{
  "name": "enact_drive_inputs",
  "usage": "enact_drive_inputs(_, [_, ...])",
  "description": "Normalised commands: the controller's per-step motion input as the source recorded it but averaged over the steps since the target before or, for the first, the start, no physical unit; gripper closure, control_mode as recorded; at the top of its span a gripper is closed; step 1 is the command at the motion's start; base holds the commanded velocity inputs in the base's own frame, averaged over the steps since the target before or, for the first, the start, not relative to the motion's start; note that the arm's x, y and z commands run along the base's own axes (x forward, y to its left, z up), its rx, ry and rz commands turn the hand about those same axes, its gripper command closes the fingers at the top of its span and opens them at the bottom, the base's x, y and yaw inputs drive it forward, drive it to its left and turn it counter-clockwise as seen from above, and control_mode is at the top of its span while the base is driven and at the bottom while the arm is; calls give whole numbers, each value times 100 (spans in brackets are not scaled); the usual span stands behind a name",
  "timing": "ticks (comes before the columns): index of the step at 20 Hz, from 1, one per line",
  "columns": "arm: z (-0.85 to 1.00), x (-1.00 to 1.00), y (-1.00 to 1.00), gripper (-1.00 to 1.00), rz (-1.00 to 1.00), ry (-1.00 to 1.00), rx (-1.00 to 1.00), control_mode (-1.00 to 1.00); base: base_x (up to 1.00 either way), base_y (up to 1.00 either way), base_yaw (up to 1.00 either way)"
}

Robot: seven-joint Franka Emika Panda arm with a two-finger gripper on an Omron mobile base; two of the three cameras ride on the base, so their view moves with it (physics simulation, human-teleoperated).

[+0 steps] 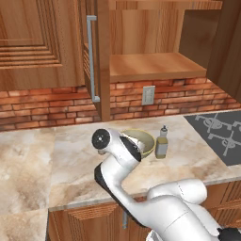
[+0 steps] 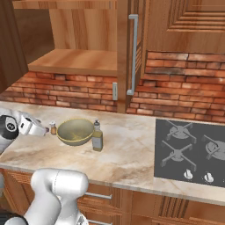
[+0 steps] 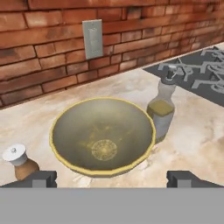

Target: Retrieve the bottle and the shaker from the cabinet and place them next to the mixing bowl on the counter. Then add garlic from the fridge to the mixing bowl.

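The olive-tan mixing bowl (image 3: 103, 138) stands on the marble counter (image 2: 132, 151). The bottle (image 3: 162, 113) of yellow liquid stands upright against the bowl's right side, also clear as the bottle (image 2: 97, 137) from the right base. On the bowl's other side is the small brown shaker (image 3: 19, 162), upright. My gripper (image 3: 112, 179) is open, low and just short of the bowl, with nothing between its fingers (image 3: 41, 178). The wall cabinet (image 1: 155, 66) above is open and its shelf is bare. The garlic and the fridge are out of view.
A dark stove top (image 2: 189, 149) lies in the counter to the right of the bottle. The brick wall behind carries a grey outlet (image 3: 92, 38). The open cabinet door with its silver bar handle (image 1: 92, 56) hangs above the counter, left of the bowl.
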Motion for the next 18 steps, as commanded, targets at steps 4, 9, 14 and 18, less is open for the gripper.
enact_drive_inputs(4, [94,-8,-85,-100,11,4,0,-100,0,0,0])
enact_drive_inputs(9, [79,0,-87,-100,2,13,3,-100,0,0,0])
enact_drive_inputs(14, [21,14,-47,-100,1,5,7,-100,0,0,0])
enact_drive_inputs(18, [1,-28,-3,-100,5,-1,3,-100,0,0,0])
